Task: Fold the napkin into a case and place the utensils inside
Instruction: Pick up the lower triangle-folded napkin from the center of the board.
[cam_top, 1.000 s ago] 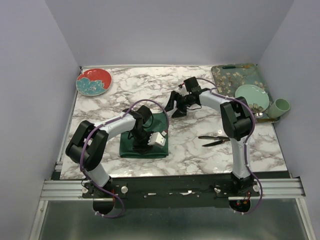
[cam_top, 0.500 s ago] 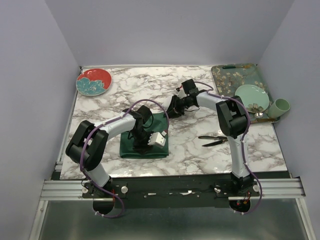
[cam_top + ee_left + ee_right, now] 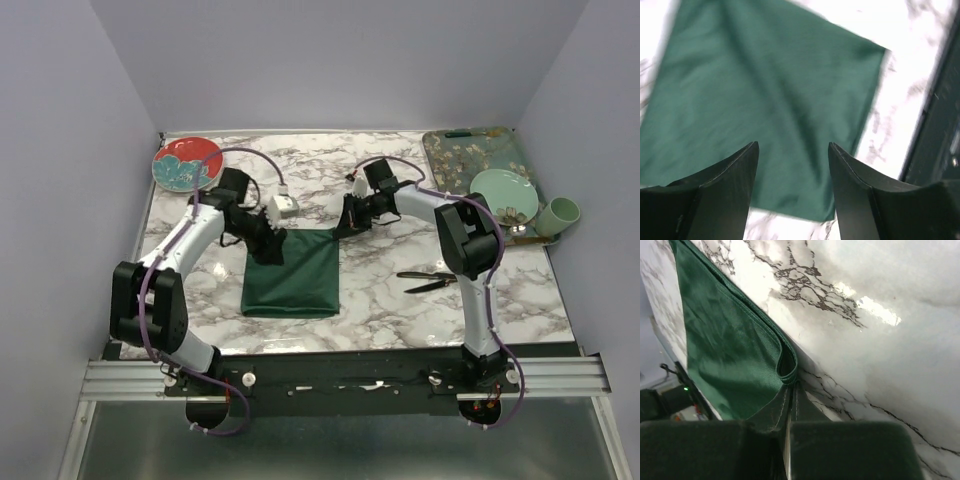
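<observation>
The dark green napkin point(image 3: 291, 275) lies folded into a rectangle on the marble table point(image 3: 380, 300). In the right wrist view its doubled edge point(image 3: 786, 367) puckers up at the tips of my right gripper point(image 3: 792, 384). That gripper point(image 3: 343, 228) is shut on the napkin's far right corner. My left gripper point(image 3: 270, 250) hovers open over the far left corner, and between its fingers point(image 3: 747, 165) I see only cloth point(image 3: 765, 85). The two black utensils point(image 3: 430, 280) lie on the table to the right of the napkin, beside the right arm.
A red plate with a teal flower point(image 3: 187, 163) sits at the back left. At the back right a teal floral tray point(image 3: 460, 155) carries a pale green plate point(image 3: 503, 190), with a green cup point(image 3: 562, 213) beside it. The table's dark front edge point(image 3: 935, 125) shows in the left wrist view.
My left gripper lifted off the napkin's middle and swung to its far left corner, opening slightly. My right gripper moved down to the far right corner and shut on the cloth.
</observation>
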Available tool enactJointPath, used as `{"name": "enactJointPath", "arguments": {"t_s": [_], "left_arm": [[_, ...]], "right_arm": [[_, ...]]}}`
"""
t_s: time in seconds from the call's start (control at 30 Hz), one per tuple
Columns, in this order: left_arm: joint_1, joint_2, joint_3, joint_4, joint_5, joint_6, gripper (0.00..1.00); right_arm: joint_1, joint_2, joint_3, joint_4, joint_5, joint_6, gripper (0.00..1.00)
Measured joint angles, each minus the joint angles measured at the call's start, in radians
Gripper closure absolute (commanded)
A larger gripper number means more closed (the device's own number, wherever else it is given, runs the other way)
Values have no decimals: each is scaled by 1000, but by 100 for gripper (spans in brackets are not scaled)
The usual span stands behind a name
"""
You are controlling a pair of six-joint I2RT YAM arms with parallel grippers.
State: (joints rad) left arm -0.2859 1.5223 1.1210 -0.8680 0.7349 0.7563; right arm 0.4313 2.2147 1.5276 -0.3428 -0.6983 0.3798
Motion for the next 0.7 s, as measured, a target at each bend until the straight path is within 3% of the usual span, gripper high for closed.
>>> {"name": "enactJointPath", "arguments": {"t_s": [0.1, 0.2, 0.37, 0.57, 0.7], "left_arm": [[150, 17, 42, 44, 4, -130, 33], [267, 80, 86, 81, 7, -240, 34], [405, 227, 127, 146, -23, -377, 36], [409, 370, 212, 177, -59, -441, 39], [409, 429, 251, 198, -85, -472, 41]], "right_arm": [[0, -3, 1, -9, 3, -34, 43], [0, -15, 20, -35, -8, -50, 34], [-3, -32, 31, -75, 27, -77, 33], [-12, -33, 46, -106, 43, -128, 38], [-14, -25, 66, -124, 55, -160, 47]]}}
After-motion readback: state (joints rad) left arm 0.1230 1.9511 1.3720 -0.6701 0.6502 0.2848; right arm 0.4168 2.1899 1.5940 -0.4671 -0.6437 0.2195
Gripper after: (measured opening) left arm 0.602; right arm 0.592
